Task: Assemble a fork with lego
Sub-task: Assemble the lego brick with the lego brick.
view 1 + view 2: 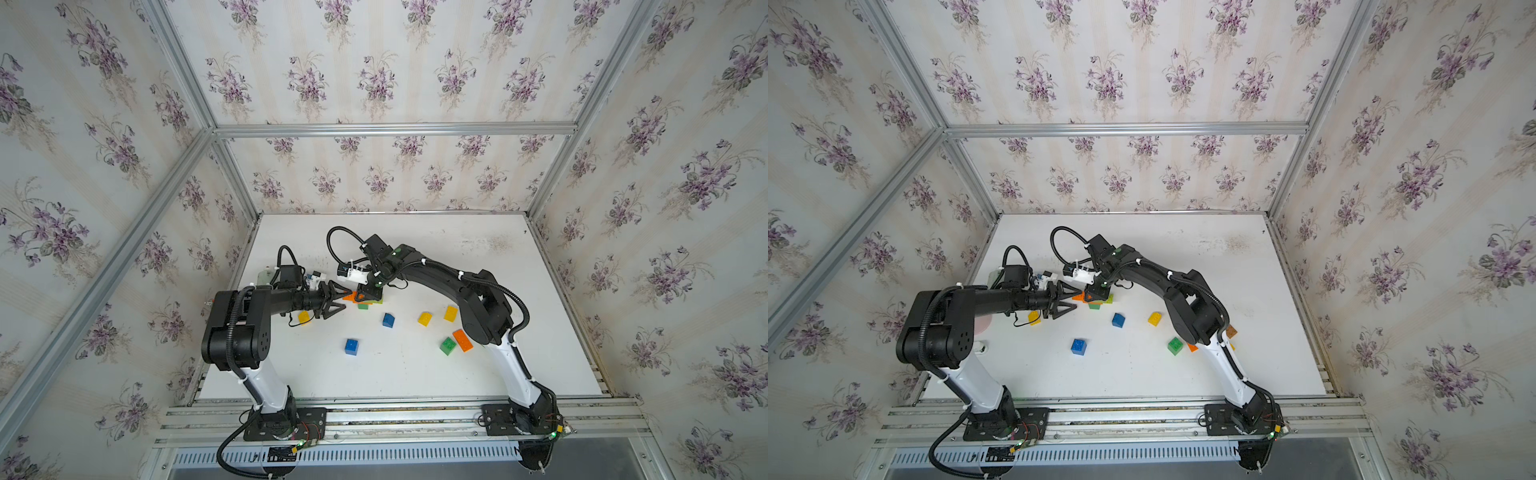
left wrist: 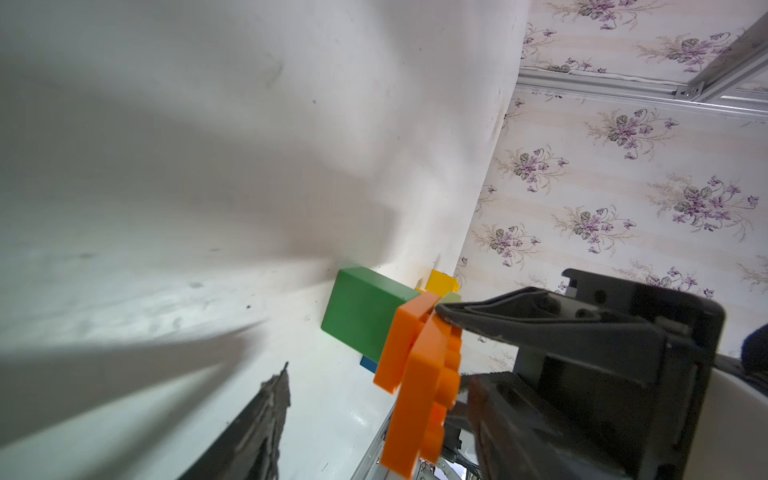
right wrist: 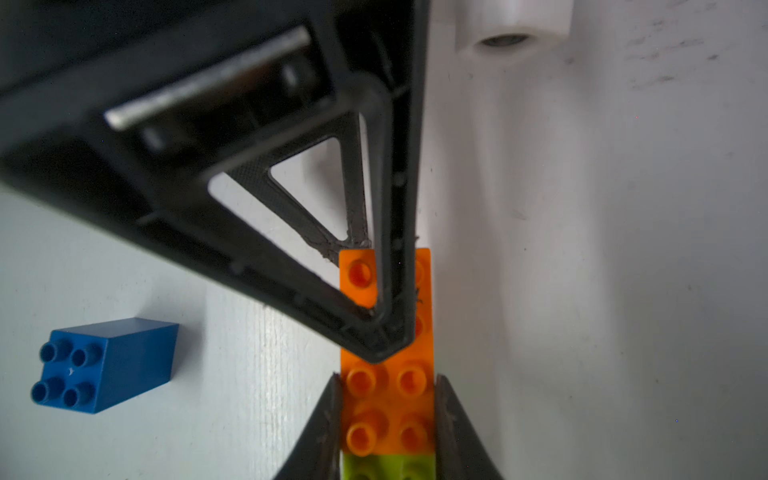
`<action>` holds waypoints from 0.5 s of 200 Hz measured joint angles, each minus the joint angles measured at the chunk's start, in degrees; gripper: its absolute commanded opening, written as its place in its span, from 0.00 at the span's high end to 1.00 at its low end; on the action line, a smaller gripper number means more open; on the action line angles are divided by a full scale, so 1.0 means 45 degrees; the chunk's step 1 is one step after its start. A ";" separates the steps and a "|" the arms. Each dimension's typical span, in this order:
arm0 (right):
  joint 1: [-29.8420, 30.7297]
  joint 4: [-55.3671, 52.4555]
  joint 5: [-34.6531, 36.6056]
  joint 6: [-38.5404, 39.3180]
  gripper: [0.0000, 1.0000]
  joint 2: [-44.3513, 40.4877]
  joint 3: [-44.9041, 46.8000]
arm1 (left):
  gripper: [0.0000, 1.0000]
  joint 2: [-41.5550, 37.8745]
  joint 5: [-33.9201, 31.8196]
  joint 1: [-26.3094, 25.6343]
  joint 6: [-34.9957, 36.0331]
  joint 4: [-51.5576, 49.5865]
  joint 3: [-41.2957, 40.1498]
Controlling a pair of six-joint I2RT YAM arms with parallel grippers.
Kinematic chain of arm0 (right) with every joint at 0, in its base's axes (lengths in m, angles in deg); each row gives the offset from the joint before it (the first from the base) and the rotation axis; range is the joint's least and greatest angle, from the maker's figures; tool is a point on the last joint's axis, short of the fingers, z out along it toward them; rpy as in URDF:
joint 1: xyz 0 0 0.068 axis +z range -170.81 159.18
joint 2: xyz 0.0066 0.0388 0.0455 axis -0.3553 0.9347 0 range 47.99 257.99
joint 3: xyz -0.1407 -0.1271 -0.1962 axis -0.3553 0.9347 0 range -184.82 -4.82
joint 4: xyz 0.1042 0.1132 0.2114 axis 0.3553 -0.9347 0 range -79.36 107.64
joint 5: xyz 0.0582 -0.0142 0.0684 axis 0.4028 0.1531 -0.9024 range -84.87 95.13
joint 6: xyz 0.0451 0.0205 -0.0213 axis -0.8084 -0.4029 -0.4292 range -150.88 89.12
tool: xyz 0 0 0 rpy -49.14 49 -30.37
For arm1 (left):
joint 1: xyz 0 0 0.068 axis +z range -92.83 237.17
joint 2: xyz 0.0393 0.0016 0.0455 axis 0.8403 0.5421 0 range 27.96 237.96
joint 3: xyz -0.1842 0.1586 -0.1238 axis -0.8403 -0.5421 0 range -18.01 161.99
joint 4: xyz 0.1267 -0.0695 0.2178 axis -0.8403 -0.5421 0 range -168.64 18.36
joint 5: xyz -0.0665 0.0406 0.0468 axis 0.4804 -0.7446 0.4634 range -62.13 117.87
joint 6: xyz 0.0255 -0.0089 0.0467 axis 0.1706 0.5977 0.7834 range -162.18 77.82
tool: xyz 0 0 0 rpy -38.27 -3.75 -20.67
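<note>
An assembly of orange bricks (image 3: 386, 399) joined to a lime brick (image 3: 388, 467) is clenched between the two fingers of the right pincer (image 3: 388, 415), seen from the right wrist view, low over the white desk (image 1: 415, 374) near its middle. The left pincer (image 1: 340, 300) is spread at the assembly's other end, one fingertip laid over the orange studs, the other apart from it. A dark green brick (image 2: 361, 316) is seen joined beside the orange ones. Loose blue (image 1: 351, 346), yellow (image 1: 424, 318) and green (image 1: 447, 345) bricks are scattered on the desk nearby.
</note>
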 measured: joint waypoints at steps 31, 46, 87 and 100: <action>0.0000 0.0520 0.0078 -0.0151 0.79 -0.0243 0.0583 | 0.36 0.0073 -0.0005 -0.0068 0.0068 0.0005 0.0005; 0.0000 0.0850 0.0078 -0.0277 0.79 -0.0345 0.0908 | 0.38 0.0131 -0.0015 -0.0078 0.0102 -0.0024 -0.0005; 0.0010 0.1355 0.0141 -0.0544 0.79 -0.0549 0.1447 | 0.41 0.0228 -0.0209 -0.0078 0.0675 -0.0874 0.0291; 0.0019 0.1443 0.0209 -0.0617 0.79 -0.0597 0.1535 | 0.42 0.0253 -0.0369 -0.0078 0.0996 -0.1365 0.0534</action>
